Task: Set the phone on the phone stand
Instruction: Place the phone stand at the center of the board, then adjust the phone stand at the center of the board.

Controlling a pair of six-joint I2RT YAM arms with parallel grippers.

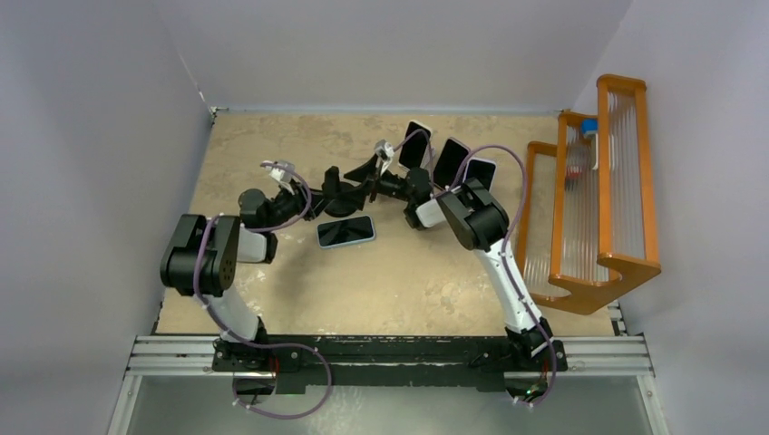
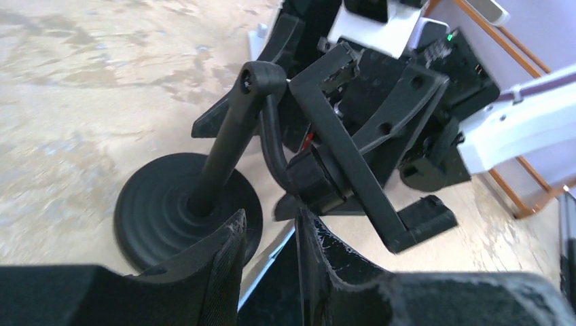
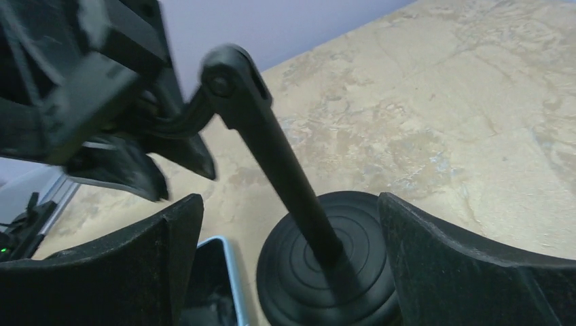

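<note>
Right jaws wide open astride the stand (image 3: 326,272), left jaws unclear, phone (image 1: 345,231) on counter (image 1: 408,281). One nudge could topple it.

Under the right claw (image 3: 289,224) you are looking at a beige, marbled tabletop (image 1: 408,290) that is running out to pale grey walls (image 1: 390,45) beyond the claw and on both flanks. Well off to the claw's right, an orange wooden rack (image 1: 626,263) with clear ribbed panels is standing beside the side wall, with a small blue object (image 1: 589,125) sitting near its far end. Behind the claw, an aluminium rail (image 1: 181,349) is lying across the near edge. Soft, even light is falling, leaving only faint shadows.
</note>
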